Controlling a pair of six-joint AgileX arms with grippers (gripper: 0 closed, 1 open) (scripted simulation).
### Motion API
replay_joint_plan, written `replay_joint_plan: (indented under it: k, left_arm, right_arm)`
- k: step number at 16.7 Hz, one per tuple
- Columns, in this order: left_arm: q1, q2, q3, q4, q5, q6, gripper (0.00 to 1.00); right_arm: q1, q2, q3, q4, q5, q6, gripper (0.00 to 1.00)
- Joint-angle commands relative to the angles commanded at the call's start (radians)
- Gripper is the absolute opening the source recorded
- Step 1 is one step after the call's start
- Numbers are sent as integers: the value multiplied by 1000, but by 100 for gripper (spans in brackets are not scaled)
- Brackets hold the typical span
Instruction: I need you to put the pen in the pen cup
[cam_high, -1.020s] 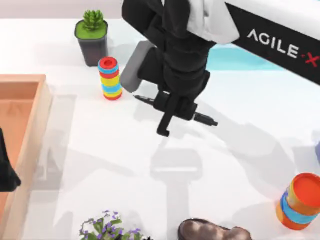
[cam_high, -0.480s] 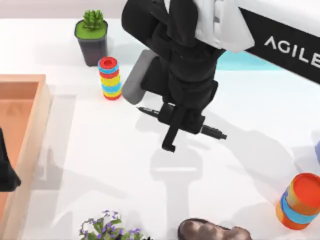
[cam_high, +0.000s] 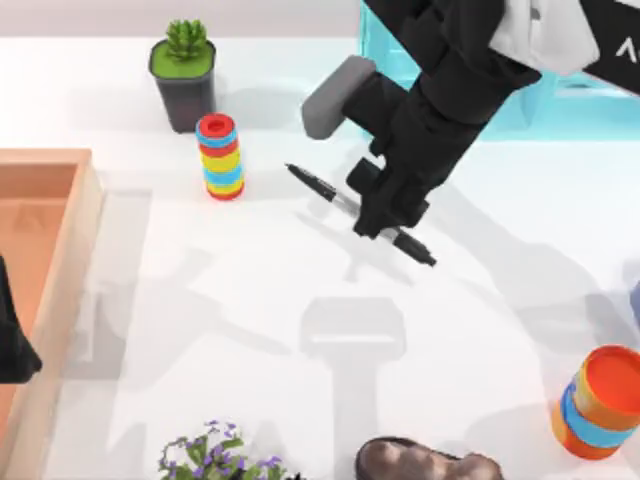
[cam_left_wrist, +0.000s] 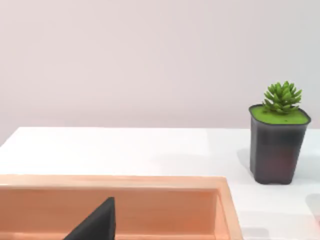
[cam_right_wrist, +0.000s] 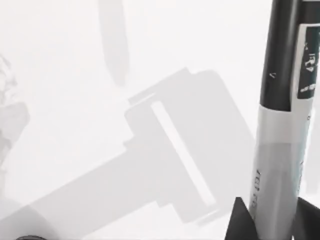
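Right hand pinches the pen mid-barrel above the surface. Pen cup sits well apart, near the right edge. Left hand is parked by the wooden tray; its grip, I cannot tell.

A glossy white bench spreads across the scene, bright under even light and crossed by soft grey shadows. Beyond its far edge rises a plain, pale pinkish-grey wall. A shallow light wooden tray sits along the bench's left edge, and a translucent turquoise box stands near the far right corner.
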Motion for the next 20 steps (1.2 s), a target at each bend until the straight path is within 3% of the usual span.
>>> replay_joint_plan:
  k: [7,11,15,20]
  left_arm:
    - [0,0,0,0,0,0,100]
    - [0,0,0,0,0,0,100]
    - [0,0,0,0,0,0,100]
    - [0,0,0,0,0,0,100]
  right_arm:
    - [-409,-140,-328,540,-673,-76,0]
    - [-665,-234,-548,847,-1001,-115,0]
    - [-899,-320,-759,1100,-1228,-138,0]
    - [-1119,-399,-962,1313,-1383,-156,0]
